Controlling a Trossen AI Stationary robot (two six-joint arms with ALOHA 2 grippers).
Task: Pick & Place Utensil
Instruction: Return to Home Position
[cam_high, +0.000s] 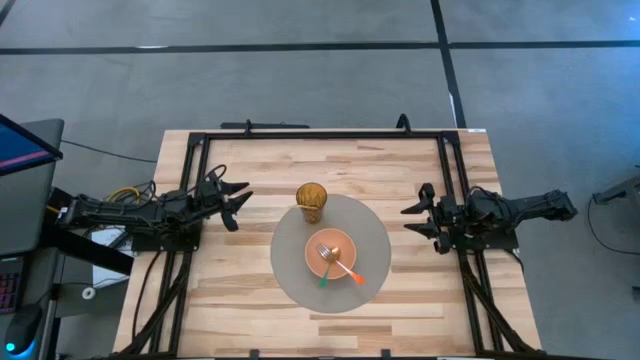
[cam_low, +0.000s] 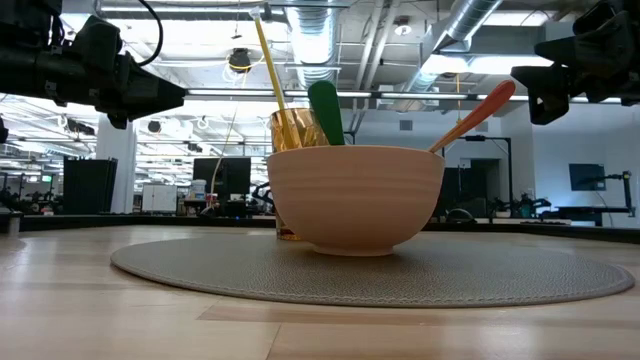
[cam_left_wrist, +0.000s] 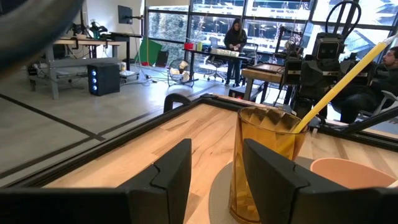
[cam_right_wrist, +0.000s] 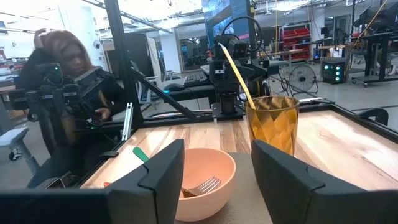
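Observation:
A salmon bowl (cam_high: 336, 257) stands on a round grey mat (cam_high: 370, 232) at the table's middle. In the bowl lie a green-handled utensil (cam_high: 325, 276) and an orange-handled fork (cam_high: 346, 269), their handles leaning on the near rim. An amber tumbler (cam_high: 311, 202) with a yellow straw (cam_left_wrist: 339, 84) stands on the mat's far left edge. My left gripper (cam_high: 238, 203) is open and empty, left of the tumbler. My right gripper (cam_high: 418, 219) is open and empty, right of the mat. The bowl (cam_right_wrist: 202, 180) and tumbler (cam_right_wrist: 272, 123) also show in the right wrist view.
A black metal frame (cam_high: 320, 133) runs along the table's far, left and right sides. Bare wood lies near the front edge (cam_high: 320, 335). People stand and sit in the room beyond the table (cam_right_wrist: 62, 93).

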